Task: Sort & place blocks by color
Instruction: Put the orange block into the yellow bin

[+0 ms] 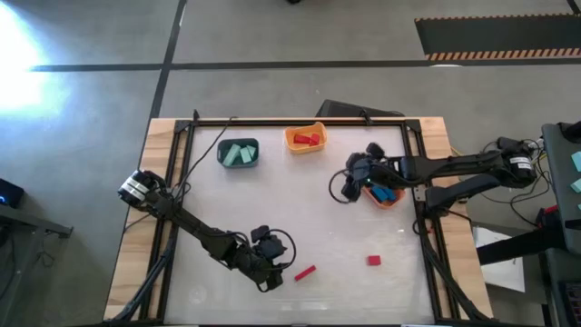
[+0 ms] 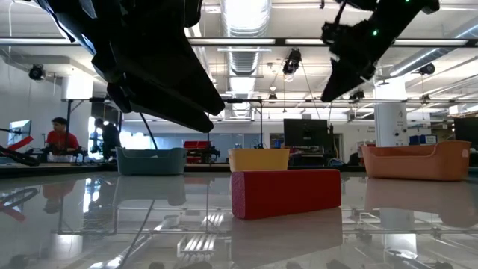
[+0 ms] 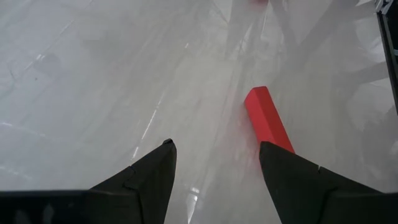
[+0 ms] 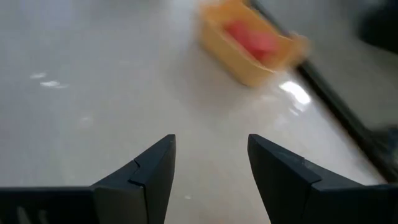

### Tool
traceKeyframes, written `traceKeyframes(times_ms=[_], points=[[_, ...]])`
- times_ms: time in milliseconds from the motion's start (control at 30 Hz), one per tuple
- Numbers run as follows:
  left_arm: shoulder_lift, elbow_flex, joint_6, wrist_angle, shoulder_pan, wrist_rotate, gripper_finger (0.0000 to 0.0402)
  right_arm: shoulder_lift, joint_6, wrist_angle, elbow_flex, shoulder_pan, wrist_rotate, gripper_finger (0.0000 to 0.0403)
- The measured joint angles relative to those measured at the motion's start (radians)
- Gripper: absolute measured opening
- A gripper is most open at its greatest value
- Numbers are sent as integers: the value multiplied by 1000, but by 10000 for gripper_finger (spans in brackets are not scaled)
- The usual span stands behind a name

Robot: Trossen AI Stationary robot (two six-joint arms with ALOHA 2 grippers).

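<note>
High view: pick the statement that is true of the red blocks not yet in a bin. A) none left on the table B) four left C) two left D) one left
C: a red bar lies beside the left gripper, and a red cube sits alone farther right.

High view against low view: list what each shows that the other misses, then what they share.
Only the high view shows what the bins hold: mint blocks in the teal bin, red blocks in the yellow-orange bin, blue blocks in the orange bin. It also shows a small red block loose on the table, and the left gripper beside the red bar.

Only the low view shows the room behind, with a person in red.

Both show the red bar, all three bins and both arms.
</note>
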Motion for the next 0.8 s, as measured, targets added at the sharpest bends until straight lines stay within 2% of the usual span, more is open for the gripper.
traceKeyframes(times_ms=[133, 200, 500, 800], points=[[0, 0, 0, 0, 0, 0, 215, 10, -74, 112, 0, 91, -124, 192], [0, 0, 1, 0, 0, 0, 215, 21, -98, 151, 0, 144, -154, 192], [0, 0, 1, 6, 2, 0, 215, 99, -110, 295, 0, 345, -155, 191], [0, 0, 9, 5, 2, 0, 215, 293, -151, 495, 0, 490, -183, 191]])
